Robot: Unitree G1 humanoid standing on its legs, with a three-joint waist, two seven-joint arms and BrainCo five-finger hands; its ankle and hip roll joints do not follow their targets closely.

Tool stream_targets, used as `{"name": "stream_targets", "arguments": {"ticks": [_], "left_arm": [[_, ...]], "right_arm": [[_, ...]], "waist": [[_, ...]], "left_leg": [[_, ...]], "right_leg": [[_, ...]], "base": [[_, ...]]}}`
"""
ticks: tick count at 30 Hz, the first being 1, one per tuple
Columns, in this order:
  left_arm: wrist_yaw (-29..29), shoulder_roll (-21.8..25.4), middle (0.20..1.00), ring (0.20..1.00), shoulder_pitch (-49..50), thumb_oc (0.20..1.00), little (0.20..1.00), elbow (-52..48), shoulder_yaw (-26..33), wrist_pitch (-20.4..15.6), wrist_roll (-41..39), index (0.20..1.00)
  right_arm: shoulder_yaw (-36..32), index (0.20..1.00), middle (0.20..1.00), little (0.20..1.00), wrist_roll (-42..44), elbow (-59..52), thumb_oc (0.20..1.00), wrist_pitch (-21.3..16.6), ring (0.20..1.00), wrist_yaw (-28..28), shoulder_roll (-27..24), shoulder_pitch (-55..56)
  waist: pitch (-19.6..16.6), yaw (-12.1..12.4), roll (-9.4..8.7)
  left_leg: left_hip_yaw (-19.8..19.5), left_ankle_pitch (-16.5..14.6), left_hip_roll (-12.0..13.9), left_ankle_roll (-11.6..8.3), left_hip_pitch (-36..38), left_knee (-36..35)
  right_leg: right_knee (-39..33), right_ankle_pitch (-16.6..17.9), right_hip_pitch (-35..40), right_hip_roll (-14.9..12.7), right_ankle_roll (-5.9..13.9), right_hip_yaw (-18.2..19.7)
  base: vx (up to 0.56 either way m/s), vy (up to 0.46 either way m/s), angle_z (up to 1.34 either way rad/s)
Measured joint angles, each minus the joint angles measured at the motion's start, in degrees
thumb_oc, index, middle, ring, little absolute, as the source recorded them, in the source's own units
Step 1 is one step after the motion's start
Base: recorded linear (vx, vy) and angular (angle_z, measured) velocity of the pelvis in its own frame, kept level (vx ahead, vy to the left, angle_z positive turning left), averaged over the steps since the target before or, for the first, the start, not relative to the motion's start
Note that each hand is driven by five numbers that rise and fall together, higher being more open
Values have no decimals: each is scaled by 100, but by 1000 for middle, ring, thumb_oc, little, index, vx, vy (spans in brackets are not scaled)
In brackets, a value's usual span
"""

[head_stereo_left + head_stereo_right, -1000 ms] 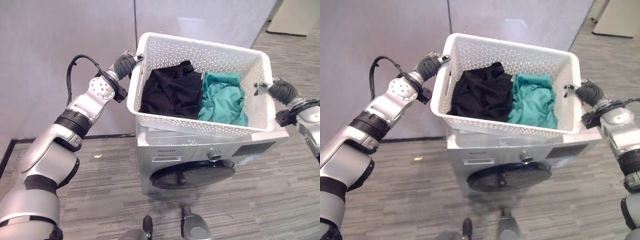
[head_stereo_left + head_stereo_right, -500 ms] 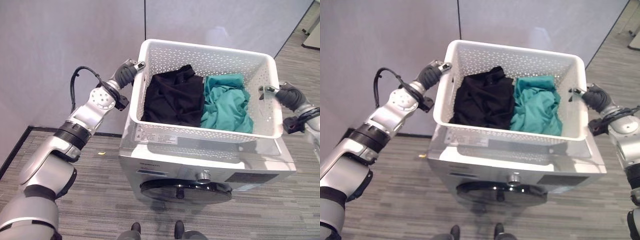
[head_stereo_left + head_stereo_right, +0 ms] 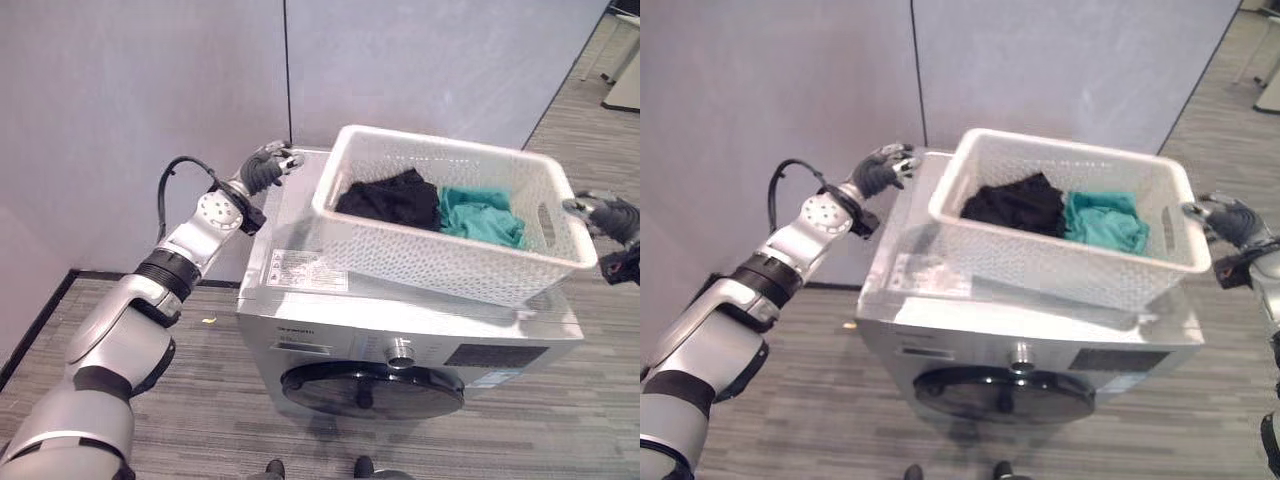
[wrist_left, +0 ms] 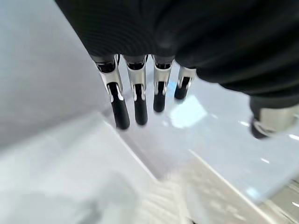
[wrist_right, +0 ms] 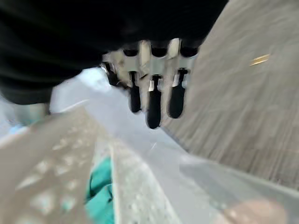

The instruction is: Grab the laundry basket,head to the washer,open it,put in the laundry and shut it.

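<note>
No text can be read. A white label (image 3: 308, 270) with small dark print sits on the left part of the washing machine's (image 3: 330, 345) top, at the middle of the frame, its characters too small to make out. A short dark marking (image 3: 301, 327) on the machine's front panel, above the door, is likewise illegible.

Office-like test space: plain grey partition panels (image 3: 150, 110), grey wood-look plank floor (image 3: 200, 400), a lone silver washer (image 3: 400, 350) standing against the panels.
</note>
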Motion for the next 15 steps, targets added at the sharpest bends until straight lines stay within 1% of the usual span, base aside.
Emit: {"name": "stream_targets", "arguments": {"ticks": [2, 5, 7, 12, 15], "left_arm": [[5, 26, 1000, 1000, -1, 1000, 1000, 66, 8, 31, -30, 1000], [8, 48, 1000, 1000, -1, 1000, 1000, 88, 12, 34, -43, 1000], [12, 90, 1000, 1000, -1, 1000, 1000, 88, 12, 33, -46, 1000], [49, 130, 1000, 1000, -1, 1000, 1000, 115, 13, 33, -55, 1000], [52, 153, 1000, 1000, -1, 1000, 1000, 280, 35, 34, -58, 1000]], "right_arm": [[223, 1000, 1000, 1000, -13, 339, 1000, 11, 1000, -68, 12, -223], [293, 1000, 1000, 1000, -56, 604, 1000, 74, 1000, -121, 89, -420], [423, 1000, 1000, 1000, -58, 694, 1000, 83, 1000, -134, 140, -573], [486, 1000, 1000, 1000, -54, 791, 1000, 84, 1000, -217, 242, -693], [736, 1000, 1000, 1000, -53, 1053, 1000, 89, 1000, -219, 296, -966]], "waist": [[-3, 7, 3], [-3, 3, 4], [-3, -16, 4], [-4, -19, 9], [-8, 0, 23]], "left_leg": [[6, 24, -10, 3, 34, -62], [15, 25, -19, 4, 38, -74], [24, 25, -18, 4, 48, -81], [73, 25, -13, 5, 81, -98], [162, 24, -8, 6, 139, -118]], "right_leg": [[0, 0, 3, -12, 0, 1], [0, 0, -7, -22, 0, 6], [0, 0, -8, -22, 0, 16], [0, 0, -8, -20, 0, 56], [0, 5, -1, -21, 8, 155]], "base": [[0, 0, 0], [0, 0, 0], [0, 0, 0], [13, 15, -3], [-5, 17, -14]]}}
